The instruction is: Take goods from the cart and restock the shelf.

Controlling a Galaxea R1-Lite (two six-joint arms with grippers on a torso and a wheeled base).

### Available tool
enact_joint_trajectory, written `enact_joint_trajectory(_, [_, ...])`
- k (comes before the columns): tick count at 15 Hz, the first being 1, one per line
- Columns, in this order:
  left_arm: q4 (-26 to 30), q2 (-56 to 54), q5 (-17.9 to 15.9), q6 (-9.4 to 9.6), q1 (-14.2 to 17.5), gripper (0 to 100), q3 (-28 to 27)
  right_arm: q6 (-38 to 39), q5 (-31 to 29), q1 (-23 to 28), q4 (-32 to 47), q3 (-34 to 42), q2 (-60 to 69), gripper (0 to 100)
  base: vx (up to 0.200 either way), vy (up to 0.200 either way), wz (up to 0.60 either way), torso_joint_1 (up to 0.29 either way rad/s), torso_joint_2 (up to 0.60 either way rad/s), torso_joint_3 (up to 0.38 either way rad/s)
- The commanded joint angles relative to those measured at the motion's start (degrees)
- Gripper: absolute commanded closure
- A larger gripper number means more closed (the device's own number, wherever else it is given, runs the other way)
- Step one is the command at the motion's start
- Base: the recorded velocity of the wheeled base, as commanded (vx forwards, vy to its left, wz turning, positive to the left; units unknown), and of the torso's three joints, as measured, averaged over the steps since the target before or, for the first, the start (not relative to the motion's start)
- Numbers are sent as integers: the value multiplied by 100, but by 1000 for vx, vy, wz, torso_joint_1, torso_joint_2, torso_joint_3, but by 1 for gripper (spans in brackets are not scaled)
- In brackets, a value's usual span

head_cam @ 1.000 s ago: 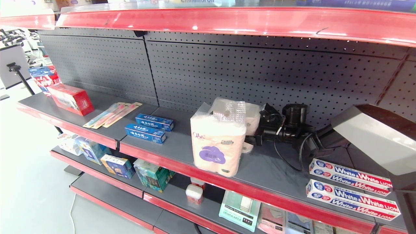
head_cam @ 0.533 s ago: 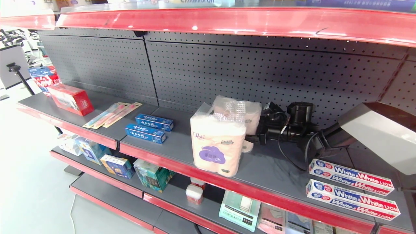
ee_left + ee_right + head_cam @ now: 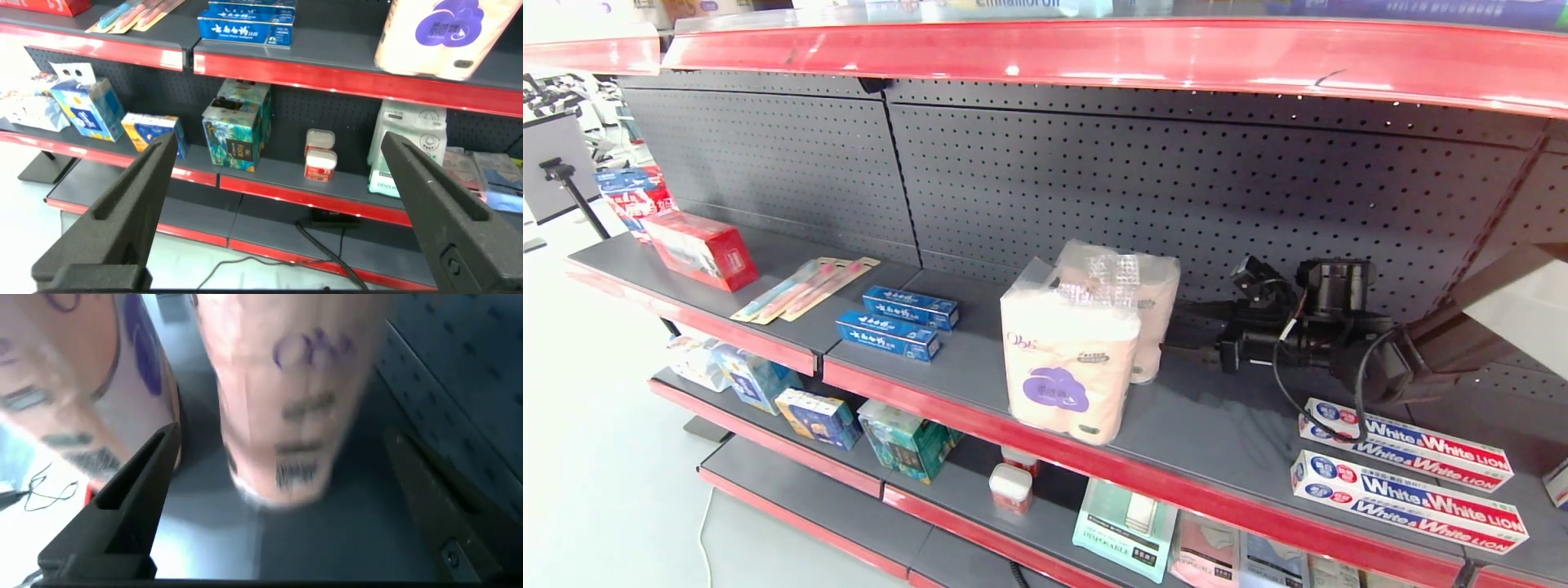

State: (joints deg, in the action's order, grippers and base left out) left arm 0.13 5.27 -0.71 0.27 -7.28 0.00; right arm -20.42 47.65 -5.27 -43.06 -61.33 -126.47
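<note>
- Plastic-wrapped, the rear pack of toilet rolls [image 3: 1145, 298] was seen standing upright on the grey shelf [image 3: 1217, 425], just ahead of the right gripper [image 3: 1232, 322] and apart from it. Was anything held?
- Nothing was held. The right gripper's jaws were spread wide and empty. The left gripper [image 3: 276, 143] was likewise spread, with the lower shelves [image 3: 270, 189] ahead of it.
- Which step was judged to be in hand?
- The placing looked done, the pack being set close behind the front pack [image 3: 1068, 359]. A clear retreat and another item from the cart were judged to be called for next.
- And the surroundings?
- Black pegboard [image 3: 1094, 188] was seen beyond the right gripper, toothpaste boxes [image 3: 1405, 490] beside it, and pale floor [image 3: 588, 457] below.
</note>
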Motion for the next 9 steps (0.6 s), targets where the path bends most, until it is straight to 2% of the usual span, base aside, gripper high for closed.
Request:
enact_joint_trajectory(1, [4,9,0,0,-2,0,0,12,-54,78,25,359,491,0,0,0,0,0,0,0])
enact_joint_trajectory(7, [-5,9,0,0,-2,0,0,29,-678,263,17,1572,1370,0,0,0,0,0,0,0])
enact_joint_trajectory(9, [4,9,0,0,-2,0,0,117,-1153,386,17,1993,1845,0,0,0,0,0,0,0])
